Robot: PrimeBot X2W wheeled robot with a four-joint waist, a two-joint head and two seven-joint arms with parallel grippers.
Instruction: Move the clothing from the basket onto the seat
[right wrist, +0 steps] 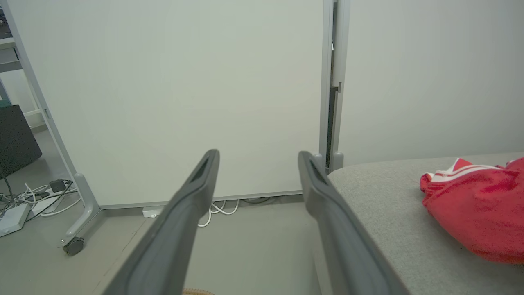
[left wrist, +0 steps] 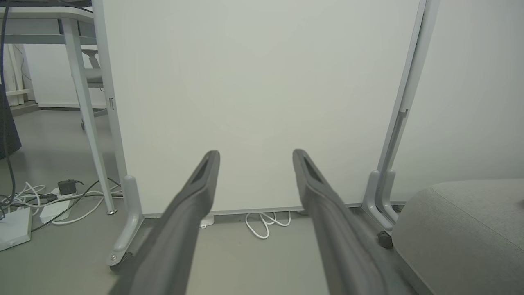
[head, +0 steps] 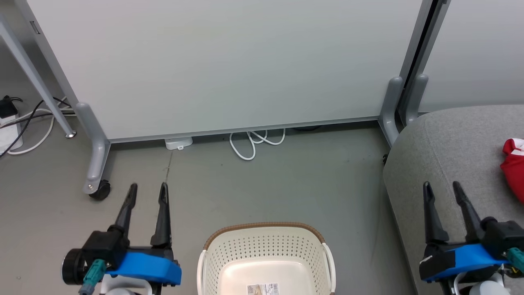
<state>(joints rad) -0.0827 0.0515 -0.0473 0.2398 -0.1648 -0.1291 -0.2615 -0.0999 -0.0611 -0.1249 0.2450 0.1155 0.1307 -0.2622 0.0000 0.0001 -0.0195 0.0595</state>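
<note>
The cream perforated basket (head: pixel 266 254) stands on the floor at the bottom centre, nothing but a barcode label (head: pixel 263 289) on its floor. Red clothing (head: pixel 513 168) with white trim lies on the grey seat (head: pixel 450 147) at the right edge; the right wrist view shows the clothing (right wrist: pixel 479 209) bunched on the seat (right wrist: pixel 389 196). My left gripper (head: pixel 147 189) hangs open over the floor, left of the basket. Over the seat's near left part, my right gripper (head: pixel 442 187) is open, to the left of the clothing. Both hold nothing.
A white partition panel (head: pixel 229 65) on wheeled grey feet (head: pixel 96 164) stands across the back. White cables (head: pixel 254 143) lie under its lower edge. More cables and a power strip (head: pixel 8 127) lie at the far left beside a table leg (head: pixel 37 78).
</note>
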